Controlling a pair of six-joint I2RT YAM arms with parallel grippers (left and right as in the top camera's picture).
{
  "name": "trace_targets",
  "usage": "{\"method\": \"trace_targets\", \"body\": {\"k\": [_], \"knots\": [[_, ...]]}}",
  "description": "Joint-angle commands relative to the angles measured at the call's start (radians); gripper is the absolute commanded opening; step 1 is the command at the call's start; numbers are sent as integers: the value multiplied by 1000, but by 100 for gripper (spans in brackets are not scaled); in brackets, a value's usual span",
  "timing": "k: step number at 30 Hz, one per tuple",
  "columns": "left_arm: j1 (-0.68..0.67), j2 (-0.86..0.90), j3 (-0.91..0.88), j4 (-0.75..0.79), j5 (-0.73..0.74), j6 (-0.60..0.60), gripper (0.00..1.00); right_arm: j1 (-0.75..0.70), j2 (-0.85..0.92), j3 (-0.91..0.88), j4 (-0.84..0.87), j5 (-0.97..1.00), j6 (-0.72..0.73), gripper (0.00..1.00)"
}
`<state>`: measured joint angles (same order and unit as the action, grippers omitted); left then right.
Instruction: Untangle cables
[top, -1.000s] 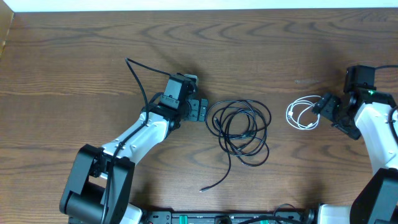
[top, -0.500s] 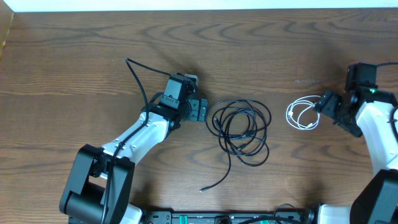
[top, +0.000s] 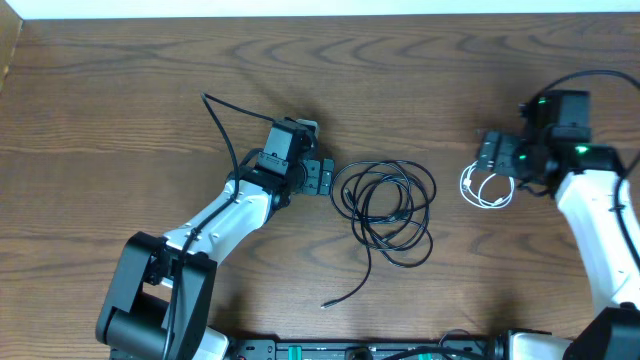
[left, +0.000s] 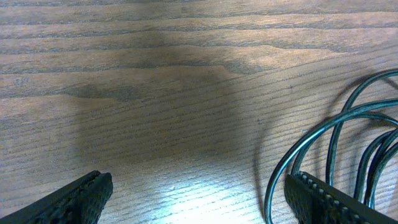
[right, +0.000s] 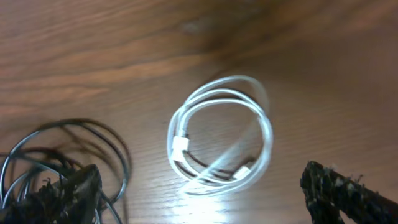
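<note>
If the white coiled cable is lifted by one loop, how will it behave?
The white cable lies in thin, loose loops with no visible tie, so it would probably sag and uncoil. It looks light; a push would likely slide and deform it.

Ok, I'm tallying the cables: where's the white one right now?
Overhead view: the white cable lies coiled on the right side of the table, next to the open right claw and apart from the black tangle at centre.
</note>
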<state>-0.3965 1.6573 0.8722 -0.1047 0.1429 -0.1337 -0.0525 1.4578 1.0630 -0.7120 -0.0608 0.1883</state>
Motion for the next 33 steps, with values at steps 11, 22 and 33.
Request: {"method": "trace_targets", "body": {"k": [11, 22, 33], "knots": [[-2, 8, -5, -3, -17, 2, 94, 100, 106, -46, 108, 46, 25, 2], [-2, 8, -5, -3, -17, 2, 93, 100, 322, -46, -24, 68, 179, 23], [-2, 8, -5, -3, -17, 2, 93, 99, 400, -46, 19, 40, 214, 48]]}}
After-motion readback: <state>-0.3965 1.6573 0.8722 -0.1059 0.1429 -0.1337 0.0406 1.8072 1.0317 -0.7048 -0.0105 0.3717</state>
